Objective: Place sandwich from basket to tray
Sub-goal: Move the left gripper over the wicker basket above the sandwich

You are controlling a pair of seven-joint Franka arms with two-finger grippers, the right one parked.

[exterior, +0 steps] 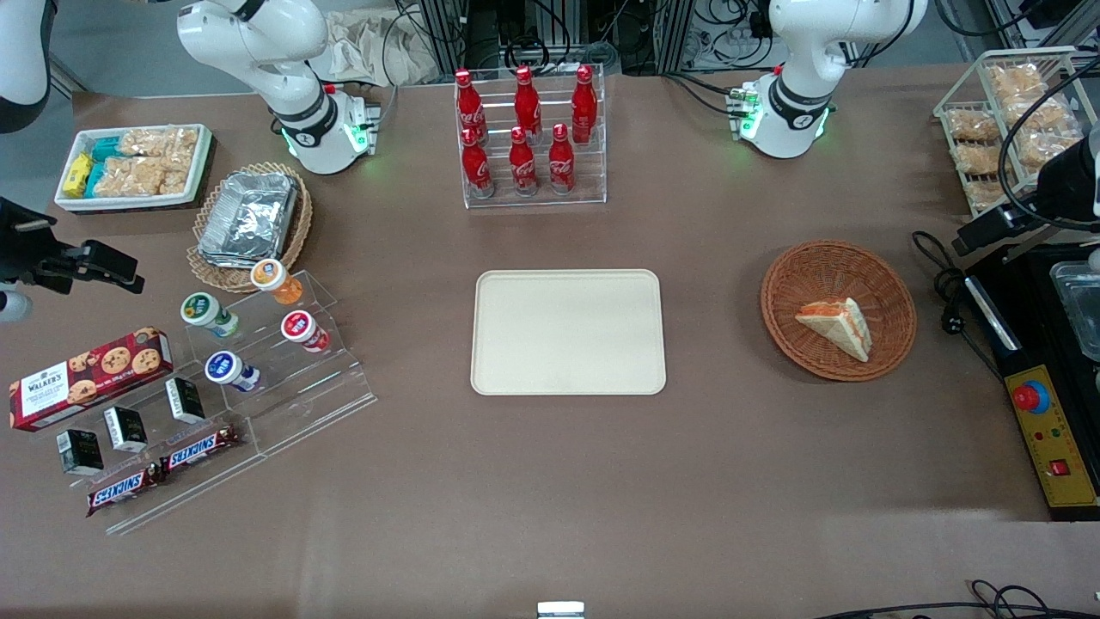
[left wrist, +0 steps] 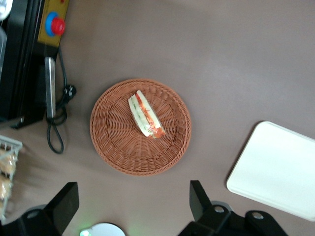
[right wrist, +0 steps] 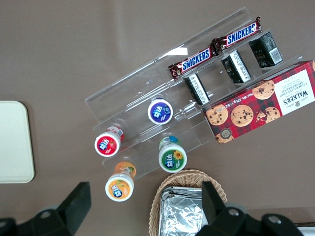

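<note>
- Front view shows the brown worktop [exterior: 550, 481], with the cream tray [exterior: 568, 332] bare at its middle and the reddish wicker basket [exterior: 838, 309] well apart from it, toward the working arm's end.
- The sandwich [exterior: 836, 325] stands in the basket on an edge, its orange and green filling edge turned up and outward.
- The tool [left wrist: 133, 206] hangs high above the basket, its two dark fingers [left wrist: 199, 199] spread wide and holding nothing; it is not yet down on the wedge.
- To do this step well, I judge it should drop straight over the wedge, turn so the fingers [left wrist: 66, 201] close across the two bread faces rather than along the long edge, and squeeze lightly, since soft bread will crush or shed filling.
- It should lift clear of the basket rim before crossing to the tray.
- Legible writing: "WALKER'S" on the red tartan biscuit box [exterior: 88, 376], "SNICKERS" on two bars [exterior: 199, 448], and what looks like the Coca-Cola script on the red bottles [exterior: 524, 129], though it is small.
</note>
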